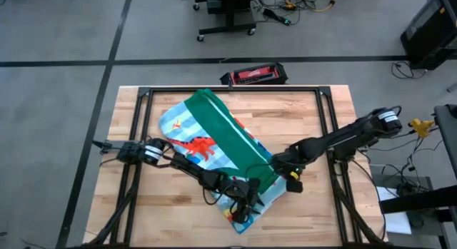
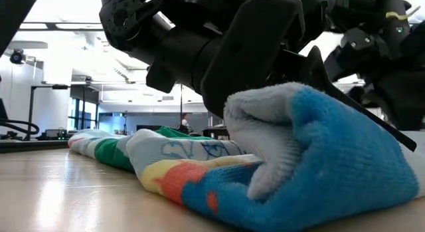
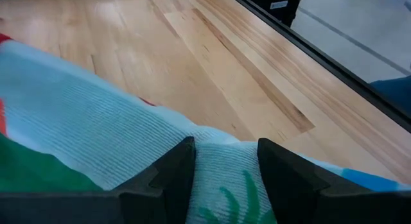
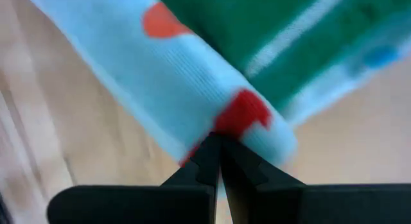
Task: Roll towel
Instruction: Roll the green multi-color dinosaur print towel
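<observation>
The towel (image 1: 207,128), light blue with cartoon dinosaurs and a broad green band folded over it, lies slantwise on the wooden table from the far middle to the near middle. Its near end (image 2: 299,159) is curled over on itself and rests on the table. My left gripper (image 1: 243,202) is at that near end, shut on cloth (image 3: 225,179). My right gripper (image 1: 284,174) is at the towel's right edge, its fingers closed together at the cloth (image 4: 220,153). My left gripper pinches a raised fold of the towel's near end (image 3: 225,163) between its two fingers, coming from above at a slant. The cloth around the fold lies on the table. My right gripper's closed fingertips meet the towel's light blue edge at a red patch (image 4: 241,115). How much cloth lies between them, I cannot tell.
A black frame (image 1: 235,90) runs around the tabletop. A red and black case (image 1: 253,75) lies just beyond the far edge. Bare wood shows at the far right (image 1: 300,120) and the near left (image 1: 164,213) of the towel.
</observation>
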Robot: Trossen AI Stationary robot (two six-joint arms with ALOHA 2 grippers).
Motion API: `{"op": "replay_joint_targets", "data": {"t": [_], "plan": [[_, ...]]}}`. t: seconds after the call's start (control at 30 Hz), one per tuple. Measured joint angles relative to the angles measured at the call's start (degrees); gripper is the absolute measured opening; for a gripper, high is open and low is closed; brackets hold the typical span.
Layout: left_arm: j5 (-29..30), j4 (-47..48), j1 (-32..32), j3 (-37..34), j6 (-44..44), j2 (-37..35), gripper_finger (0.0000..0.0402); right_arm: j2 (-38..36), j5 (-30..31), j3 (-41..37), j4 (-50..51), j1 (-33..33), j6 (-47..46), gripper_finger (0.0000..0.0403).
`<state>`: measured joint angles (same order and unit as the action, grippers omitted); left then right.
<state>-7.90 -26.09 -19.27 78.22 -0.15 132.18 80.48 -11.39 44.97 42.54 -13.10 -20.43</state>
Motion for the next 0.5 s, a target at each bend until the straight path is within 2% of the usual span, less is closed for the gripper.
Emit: {"op": "replay_joint_targets", "data": {"t": [0.13, 0.5], "plan": [[0.61, 0.04, 0.02, 0.0, -0.45, 0.0, 0.0157, -2.39, 5.34, 0.02, -0.77, 0.04, -0.47, 0.0], [1.22, 0.46, 0.2, 0.0, -0.69, -0.03, 0.0157, -0.37, 6.73, -1.73, -0.87, -0.24, -1.66, 0.0]]}}
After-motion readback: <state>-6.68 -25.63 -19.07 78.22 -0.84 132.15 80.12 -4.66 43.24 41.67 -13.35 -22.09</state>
